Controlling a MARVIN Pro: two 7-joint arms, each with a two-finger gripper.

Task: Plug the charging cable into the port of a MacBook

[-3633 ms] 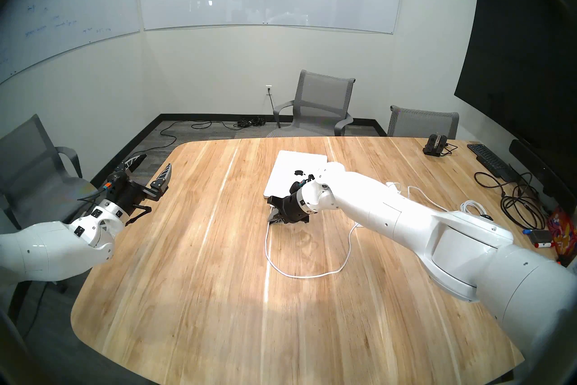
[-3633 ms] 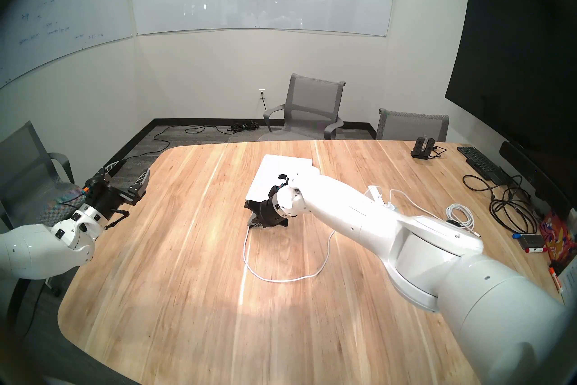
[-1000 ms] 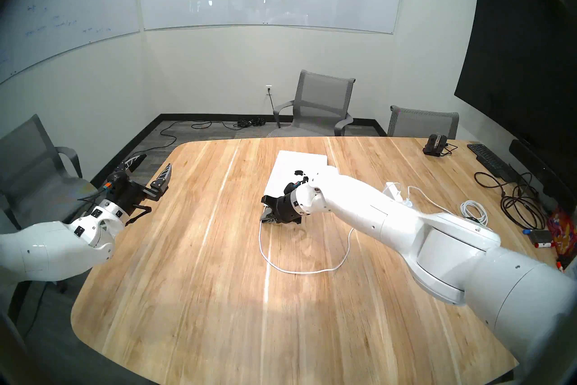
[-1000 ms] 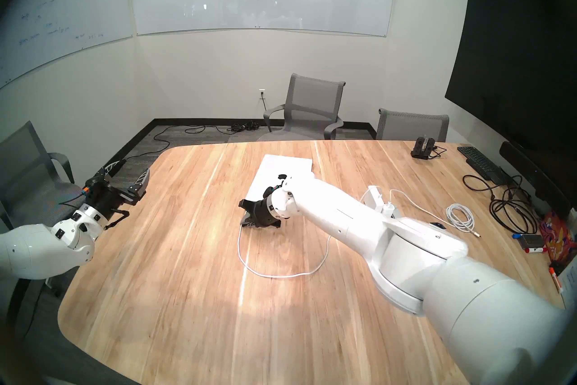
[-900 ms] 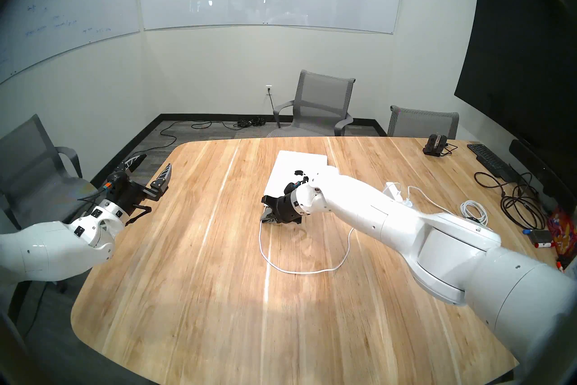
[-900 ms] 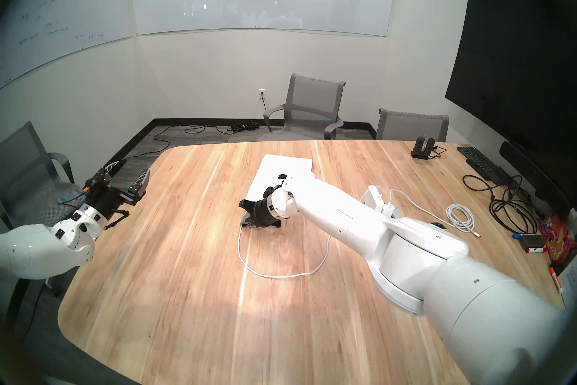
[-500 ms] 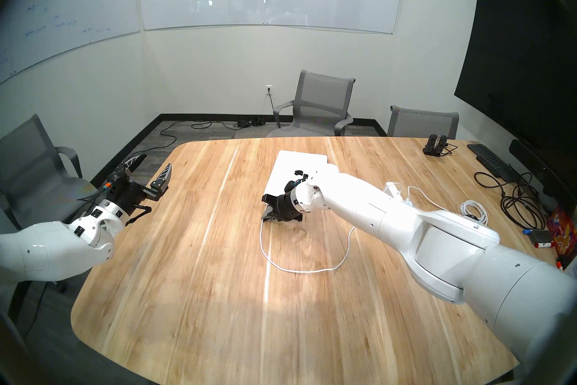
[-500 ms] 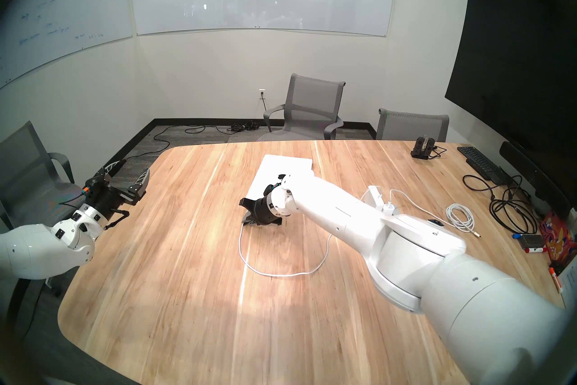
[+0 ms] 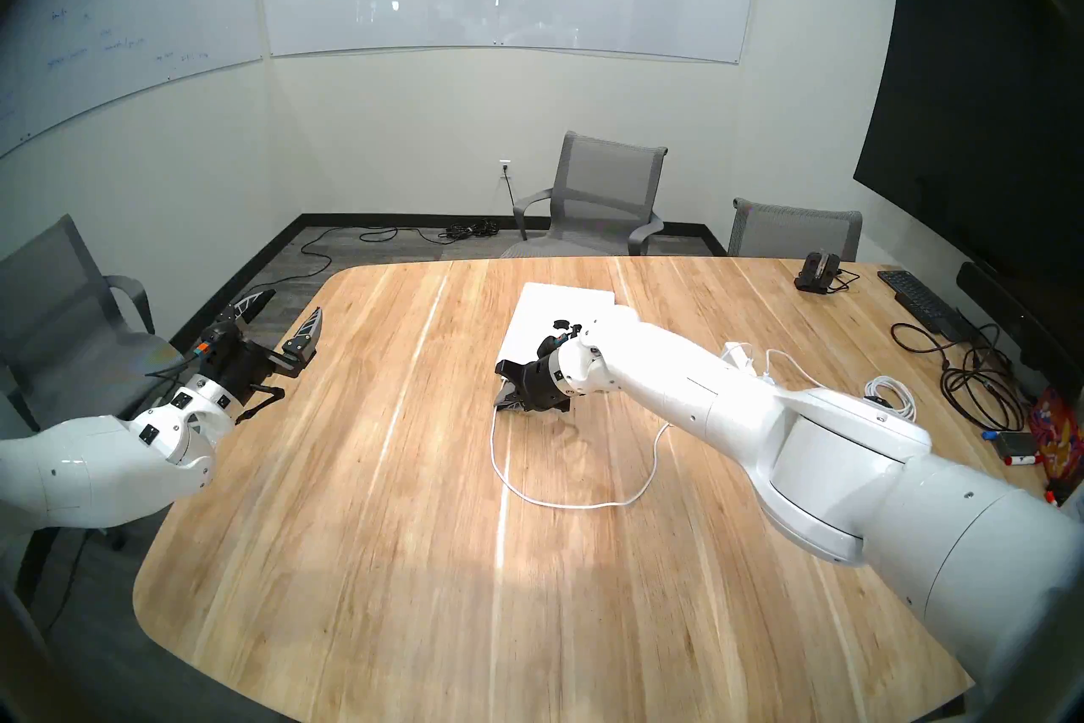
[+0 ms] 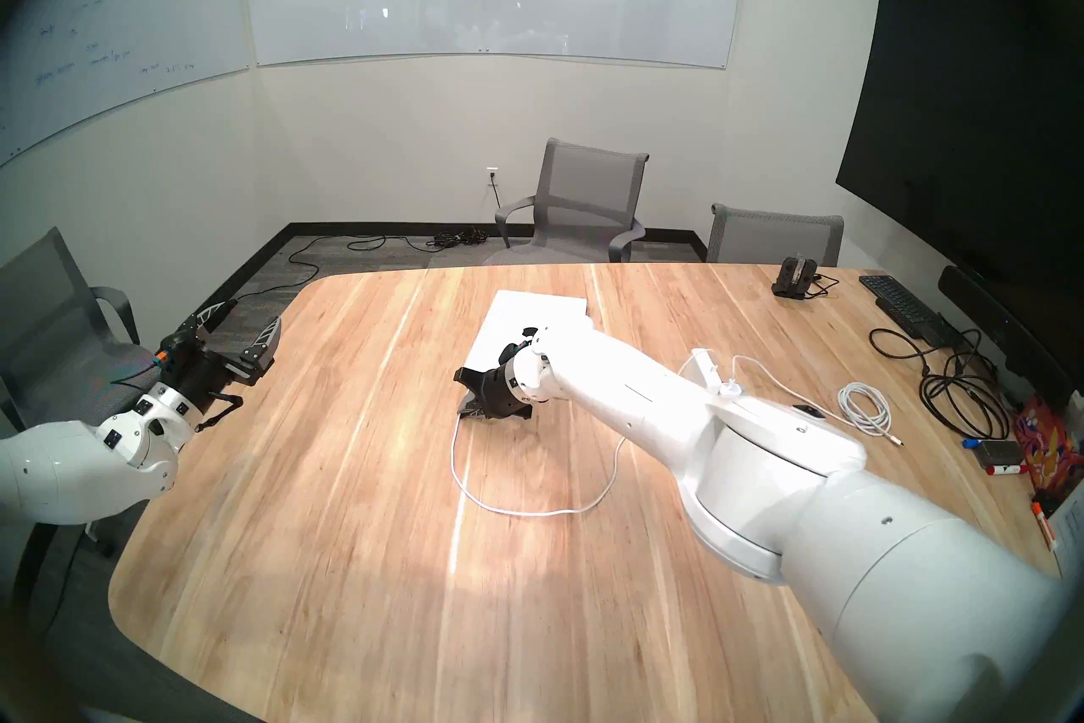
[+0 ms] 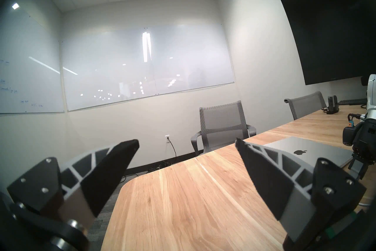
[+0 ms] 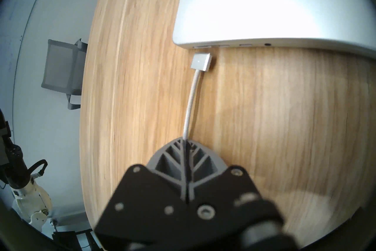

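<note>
**Inspector A:** What is recorded for the right gripper (image 12: 186, 142)?

**Inspector B:** It is found clamped on the charging cable (image 12: 190, 99), a short way behind the connector (image 12: 201, 60). The fingers (image 12: 171, 154) are pressed together, with the cord emerging between them.

**Inspector A:** And the connector's position?

**Inspector B:** It is seen just short of the MacBook (image 12: 264, 0), facing the endmost port (image 12: 202, 46) on the side edge, but not seated; a narrow gap of desk (image 12: 284, 101) is visible between them. Two further slots and a round socket are noted along the same edge.

**Inspector A:** The rest of the cable?

**Inspector B:** It is laid in a wide loop on the desk in the head view (image 9: 563, 504), running back under the right arm toward the power brick (image 9: 740, 355).

**Inspector A:** The left gripper (image 9: 281, 314)?

**Inspector B:** It is held spread wide and empty, beyond the desk's left edge, well apart from the closed MacBook (image 9: 557, 305).
</note>
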